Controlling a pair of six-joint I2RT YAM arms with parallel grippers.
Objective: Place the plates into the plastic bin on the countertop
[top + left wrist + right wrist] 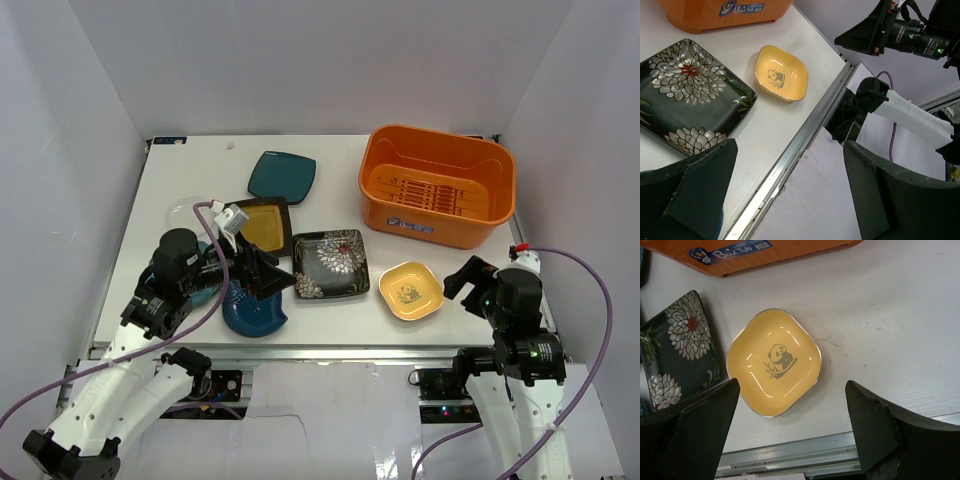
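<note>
Plates, all out on the table (190, 170), none inside the bin.

Black floral square plate (331, 263): lies flat near the middle of the table's near half. At its 3 o'clock, clearly apart from it, the small yellow square dish (410, 290) (a panda printed in its well, plain in the right wrist view). At the floral plate's 10 o'clock, the black-rimmed yellow square plate (262, 225), close to its corner; cannot tell whether touching. Further out toward 11 o'clock, the dark teal square plate (282, 175), just beside the black-rimmed one's far edge. At the floral plate's 8 o'clock, a blue roundish dish (255, 312), partly hidden under the left jaws. A second blue piece (204, 290) peeks out at that dish's 10 o'clock, too covered by the left arm (170, 275) to read.

Orange plastic bin (470, 228): stands at the table's 1 o'clock, at the yellow dish's 12 o'clock and well apart from it. Shows a ribbed bottom and a white-blue label on its near wall.

Left jaws: spread wide, grip nothing, hang over the blue roundish dish beside the floral plate's near-left corner.

Right jaws: spread wide too, grip nothing, sit at the yellow dish's 3 o'clock without touching it. In the right wrist view, the dish shows between the two fingers (695, 425).

Right arm (515, 320): rises at the table's 5 o'clock.
</note>
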